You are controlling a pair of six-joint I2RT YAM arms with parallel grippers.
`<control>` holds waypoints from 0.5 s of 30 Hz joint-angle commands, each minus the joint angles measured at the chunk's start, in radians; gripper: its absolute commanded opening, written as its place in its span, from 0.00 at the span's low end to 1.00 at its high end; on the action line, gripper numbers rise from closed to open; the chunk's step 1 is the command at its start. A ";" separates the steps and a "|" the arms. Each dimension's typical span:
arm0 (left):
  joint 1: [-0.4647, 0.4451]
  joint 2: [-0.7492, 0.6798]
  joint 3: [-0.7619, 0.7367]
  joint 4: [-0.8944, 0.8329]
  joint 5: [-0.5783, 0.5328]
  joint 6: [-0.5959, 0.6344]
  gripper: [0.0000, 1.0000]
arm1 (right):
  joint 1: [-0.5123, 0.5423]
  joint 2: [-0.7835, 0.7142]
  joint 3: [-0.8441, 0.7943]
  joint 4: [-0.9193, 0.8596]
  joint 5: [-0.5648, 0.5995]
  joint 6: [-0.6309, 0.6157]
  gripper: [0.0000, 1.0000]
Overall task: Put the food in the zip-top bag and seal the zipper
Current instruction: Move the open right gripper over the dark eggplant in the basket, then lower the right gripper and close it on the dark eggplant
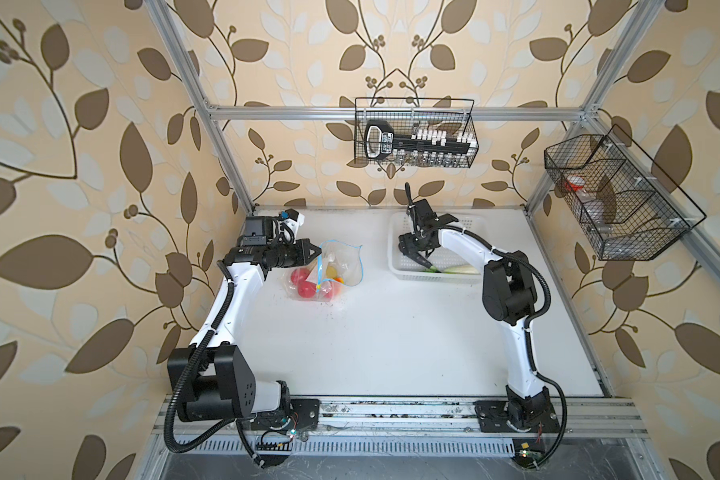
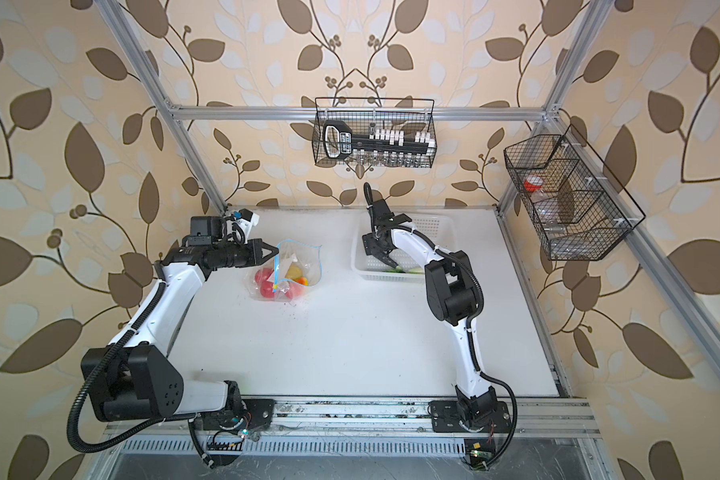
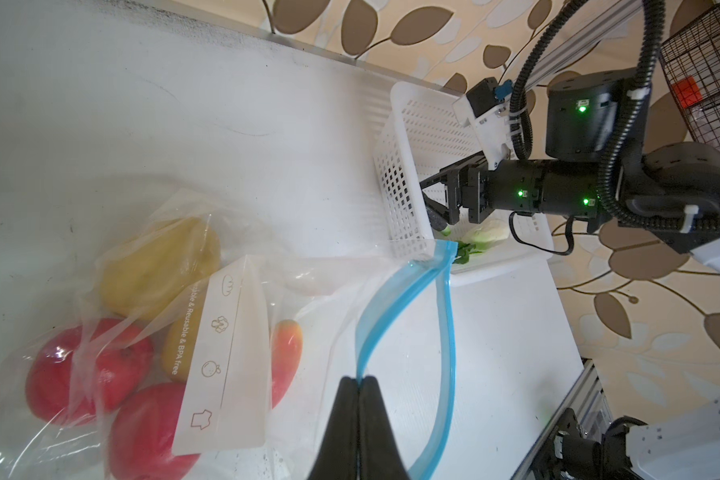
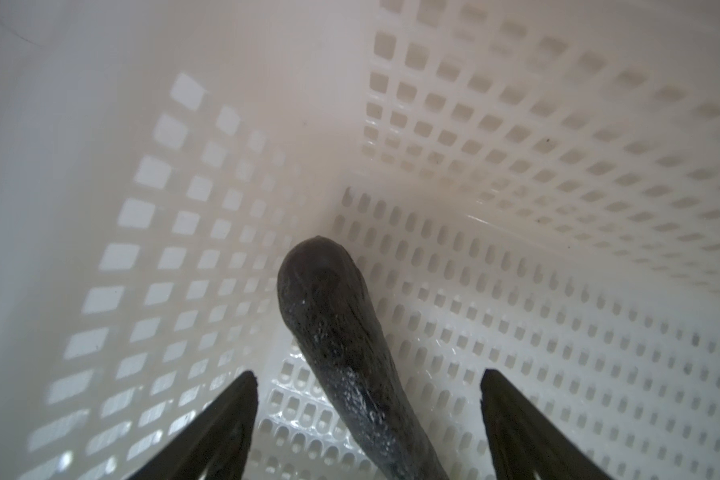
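Left gripper (image 3: 358,380) pinching zipper (image 3: 395,299), right gripper (image 4: 366,373) spread astride one eggplant (image 4: 329,307), two tomatoes (image 3: 80,374) bagged

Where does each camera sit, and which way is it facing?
Top views: overhead, looking down at the table; left arm and right arm show.
Left wrist: faces its shut left gripper pinching the zipper; right arm beyond.
Right wrist: down in the white basket, right gripper open either side of the eggplant.
Shared: the white basket appears in every view.

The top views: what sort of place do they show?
Probably a robot test cell, not a real home: wallpapered panels inside an aluminium frame, with left arm and right arm bolted to a rail beside a white table.
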State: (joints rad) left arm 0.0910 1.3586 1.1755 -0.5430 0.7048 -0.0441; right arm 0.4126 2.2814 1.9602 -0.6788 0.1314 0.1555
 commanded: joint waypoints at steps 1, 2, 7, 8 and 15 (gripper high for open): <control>-0.001 0.009 -0.006 0.018 0.027 0.000 0.00 | 0.000 0.052 0.051 -0.031 0.004 -0.028 0.76; 0.000 0.012 -0.008 0.019 0.027 -0.002 0.00 | -0.001 0.062 0.061 -0.033 -0.001 -0.027 0.74; 0.000 0.021 -0.013 0.026 0.025 -0.008 0.00 | -0.003 0.106 0.099 -0.036 -0.019 -0.025 0.69; 0.000 0.021 -0.014 0.028 0.025 -0.010 0.00 | -0.003 0.112 0.105 -0.037 -0.021 -0.024 0.69; 0.002 0.033 -0.002 0.011 0.033 -0.011 0.00 | -0.012 0.166 0.155 -0.054 -0.044 -0.013 0.66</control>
State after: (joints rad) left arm 0.0910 1.3861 1.1687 -0.5346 0.7071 -0.0536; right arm 0.4076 2.4130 2.0724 -0.7048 0.1081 0.1490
